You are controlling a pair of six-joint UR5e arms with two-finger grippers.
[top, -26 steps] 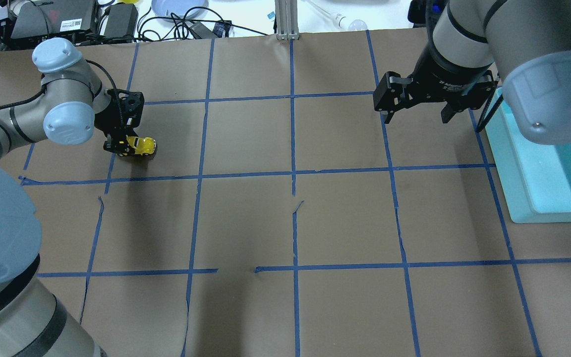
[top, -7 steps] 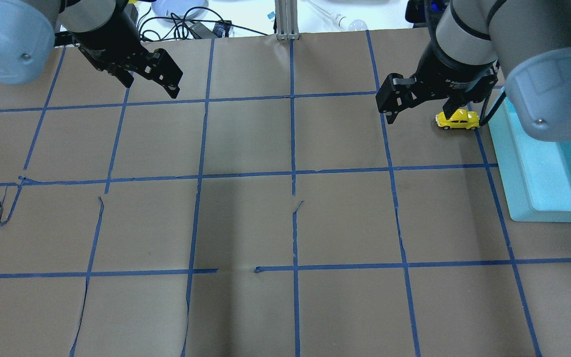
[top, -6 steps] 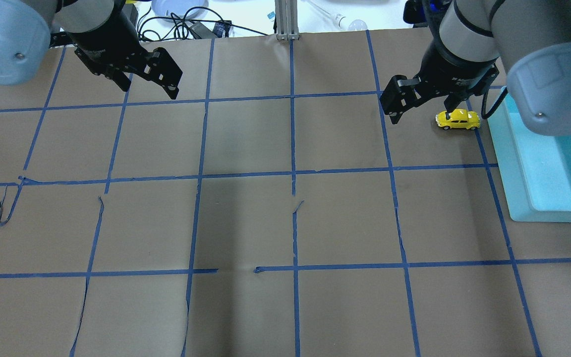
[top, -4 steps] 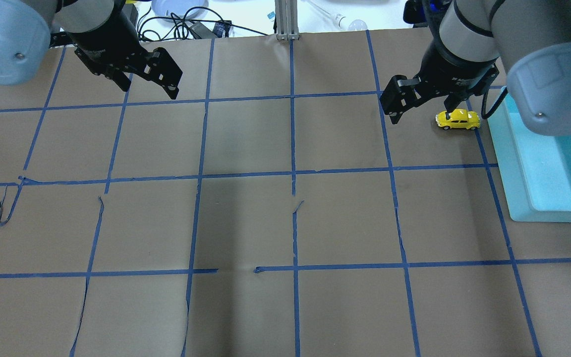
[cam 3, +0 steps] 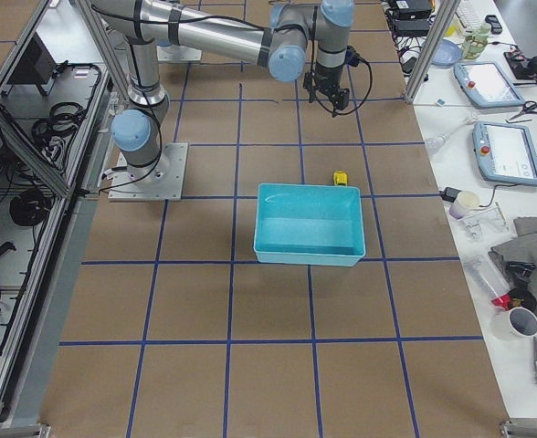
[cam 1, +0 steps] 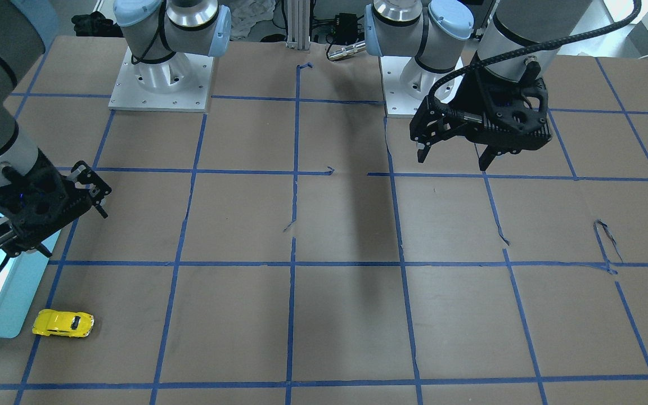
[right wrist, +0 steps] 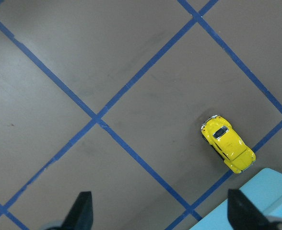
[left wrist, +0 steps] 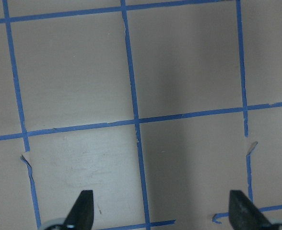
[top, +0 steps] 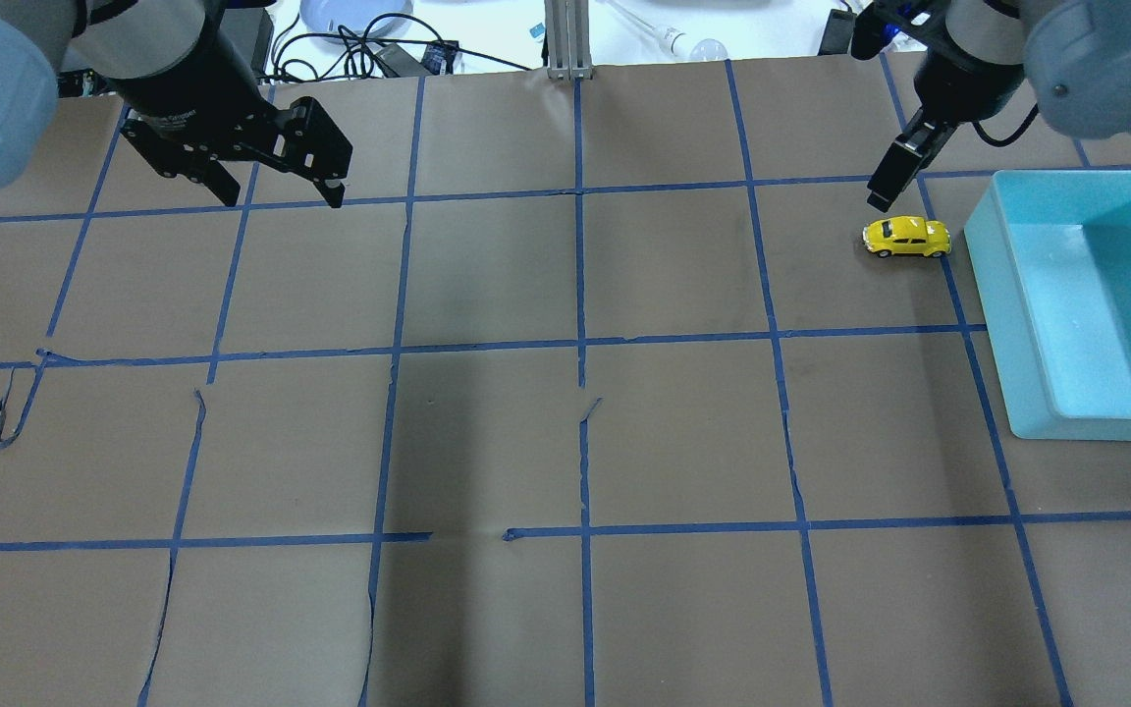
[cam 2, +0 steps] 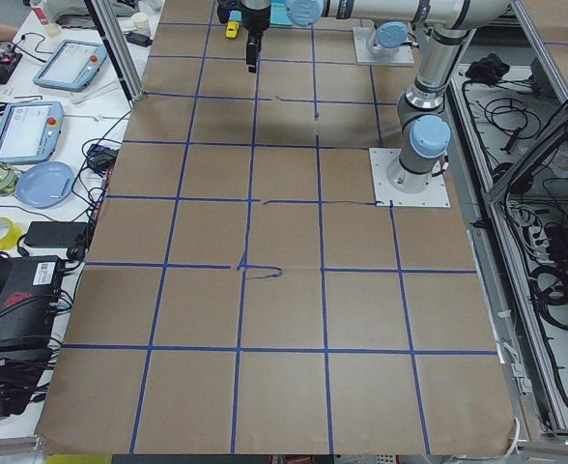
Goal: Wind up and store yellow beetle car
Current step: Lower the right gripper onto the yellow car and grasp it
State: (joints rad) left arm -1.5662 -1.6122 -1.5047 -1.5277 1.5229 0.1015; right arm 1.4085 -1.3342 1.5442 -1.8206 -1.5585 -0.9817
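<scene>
Yellow beetle car: a tiny glossy bright-yellow toy with a rounded body, dark windows and silvery bumpers. It stood on its wheels on the table in the upper right of the overhead view, just beside the bin's outer wall and outside it, with nothing touching it.
Bin: a light-blue open rectangular plastic bin sat at the right edge of the overhead view.
Right gripper: a black two-finger pincer, fingers spread wide with nothing between them, hung above the table just up-frame of the car.
Left gripper: the matching black pincer, in the upper left of the overhead view, was likewise spread wide and carried nothing, well apart from the car.
Step in hand: judging by the car standing free beside the bin, the pick-up for storing looked due. Whether its spring was wound could not be told.
Next move: the right gripper would need to centre over the car, turn to straddle its narrow sides, descend and close gently. The toy is small, slick and on wheels, so it could roll or squirt out.
Surface: brown paper gridded with blue tape, torn in places.
Room: black cables and a pale-blue plate lay beyond the top edge.
</scene>
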